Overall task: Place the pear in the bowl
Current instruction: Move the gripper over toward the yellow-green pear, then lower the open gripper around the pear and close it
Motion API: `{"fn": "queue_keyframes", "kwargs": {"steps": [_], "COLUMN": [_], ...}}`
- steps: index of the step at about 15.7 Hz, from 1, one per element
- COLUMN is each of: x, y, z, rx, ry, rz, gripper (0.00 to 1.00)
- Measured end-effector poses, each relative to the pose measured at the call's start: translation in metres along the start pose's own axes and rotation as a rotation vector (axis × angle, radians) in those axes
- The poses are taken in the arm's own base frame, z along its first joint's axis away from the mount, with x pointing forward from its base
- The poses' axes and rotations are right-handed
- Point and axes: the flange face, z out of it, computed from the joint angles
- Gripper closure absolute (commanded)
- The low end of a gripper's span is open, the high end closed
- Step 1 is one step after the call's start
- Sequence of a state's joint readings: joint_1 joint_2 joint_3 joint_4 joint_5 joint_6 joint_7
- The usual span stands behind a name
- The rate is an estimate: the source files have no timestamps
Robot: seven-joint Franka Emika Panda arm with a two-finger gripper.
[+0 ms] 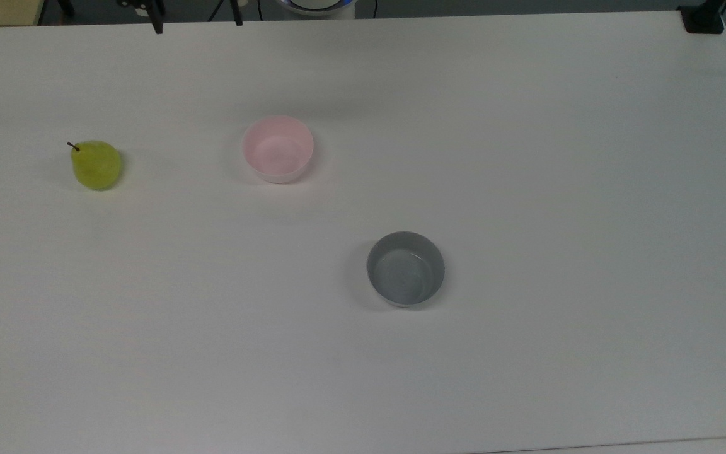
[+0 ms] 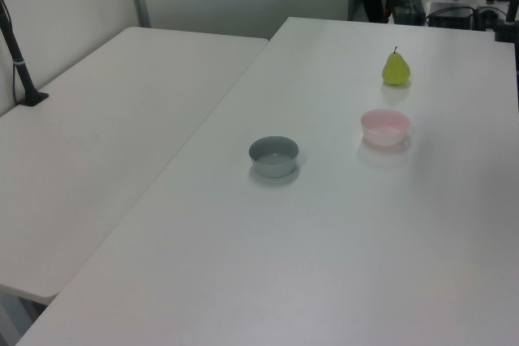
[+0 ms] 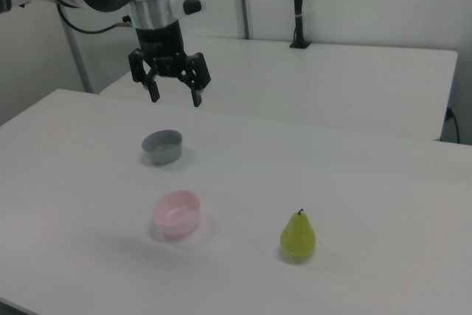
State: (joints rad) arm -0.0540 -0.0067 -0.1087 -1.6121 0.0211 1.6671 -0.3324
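Observation:
The yellow-green pear (image 1: 96,164) stands upright on the white table at the top view's left; it is also the pear (image 2: 396,69) in the left view and the pear (image 3: 298,237) in the right view. To its right in the top view sits the pale pink bowl (image 1: 278,149), holding nothing, seen again as the bowl (image 2: 385,127) and the bowl (image 3: 177,212). My gripper (image 3: 175,97) hangs open high above the table, well apart from both; its two fingertips (image 1: 158,28) poke in at the top view's upper edge.
A grey bowl (image 1: 406,268) of similar size sits near the table's middle, also the grey bowl (image 2: 274,155) and the grey bowl (image 3: 162,146). A second white table (image 2: 105,127) adjoins this one. A black clamp (image 1: 703,19) grips the top view's upper right corner.

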Motion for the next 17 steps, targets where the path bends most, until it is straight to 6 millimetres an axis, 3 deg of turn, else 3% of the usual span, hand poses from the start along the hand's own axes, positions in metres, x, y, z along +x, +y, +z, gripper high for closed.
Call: {"fn": "queue_keyframes", "kwargs": {"steps": [4, 9, 14, 17], "x": [-0.011, -0.032, -0.033, -0.032], "y": [0.034, 0.089, 0.146, 0.163], "z": [0.0, 0.001, 0.041, 0.074], "rx": [-0.046, -0.057, -0.09, -0.091], "ry": [-0.021, -0.021, 0.001, -0.008], "rz": [-0.151, -0.149, -0.113, -0.098], "gripper": [0.0, 0.0, 0.0, 0.0]}}
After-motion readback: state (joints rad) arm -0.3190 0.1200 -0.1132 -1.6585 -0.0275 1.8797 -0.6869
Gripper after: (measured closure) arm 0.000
